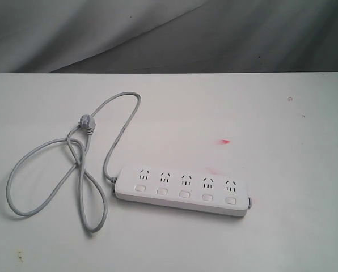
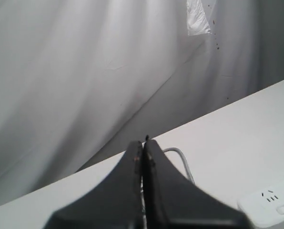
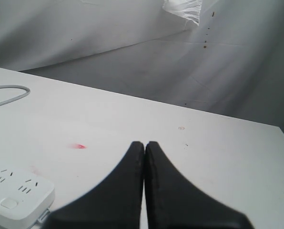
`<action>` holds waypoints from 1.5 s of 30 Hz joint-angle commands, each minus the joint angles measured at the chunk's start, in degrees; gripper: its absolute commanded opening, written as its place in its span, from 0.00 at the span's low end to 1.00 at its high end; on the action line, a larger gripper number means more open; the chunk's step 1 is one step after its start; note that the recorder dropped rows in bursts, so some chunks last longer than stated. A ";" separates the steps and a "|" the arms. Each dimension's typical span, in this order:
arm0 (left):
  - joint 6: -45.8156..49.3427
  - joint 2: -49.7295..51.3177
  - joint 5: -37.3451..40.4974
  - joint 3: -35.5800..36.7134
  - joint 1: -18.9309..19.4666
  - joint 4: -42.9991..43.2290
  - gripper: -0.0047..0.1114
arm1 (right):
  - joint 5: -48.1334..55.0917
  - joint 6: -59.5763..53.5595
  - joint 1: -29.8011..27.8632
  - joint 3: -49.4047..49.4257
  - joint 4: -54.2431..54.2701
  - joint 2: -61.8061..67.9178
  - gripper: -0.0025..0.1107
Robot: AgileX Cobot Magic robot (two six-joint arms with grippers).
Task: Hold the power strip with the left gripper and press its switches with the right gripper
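The power strip (image 1: 183,190) lies flat on the white table (image 1: 282,226), towards the near side and about midway across. Its long body runs left to right, with the right end a little nearer the front. Five sockets face up in a row, and the switches (image 1: 184,194) sit in their own row on the nearer side, one below each socket. A small grey tab sticks out at the strip's right end.

The grey cord (image 1: 123,93) leaves the strip's left end, climbs towards the back of the table, arcs over and comes back down to the plug (image 1: 87,123). From there it falls into two loose loops that cross each other on the left of the table. So the left side of the strip has cord around it, while the tabletop to its right and behind it is bare except for a small red mark (image 1: 223,141) and a few dark specks farther back on the right.

The left gripper (image 2: 143,145) has its black fingers pressed together with nothing between them. It is off the strip, which shows only as one end some way from the tips. The right gripper (image 3: 144,144) is likewise closed tight on nothing, with the strip's other end apart from it. Grey creased cloth (image 1: 157,34) hangs behind the table's far edge.
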 commanded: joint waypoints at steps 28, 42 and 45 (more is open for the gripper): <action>-29.69 -7.21 12.63 7.15 -0.19 23.50 0.04 | -0.06 0.27 -0.21 0.20 -0.61 -0.30 0.02; -29.69 -9.70 12.37 7.15 -0.19 23.50 0.04 | -0.06 0.27 -0.21 0.20 -0.61 -0.30 0.02; -29.69 -9.70 12.37 7.15 -0.19 23.50 0.04 | -0.06 0.27 -0.21 0.20 -0.61 -0.30 0.02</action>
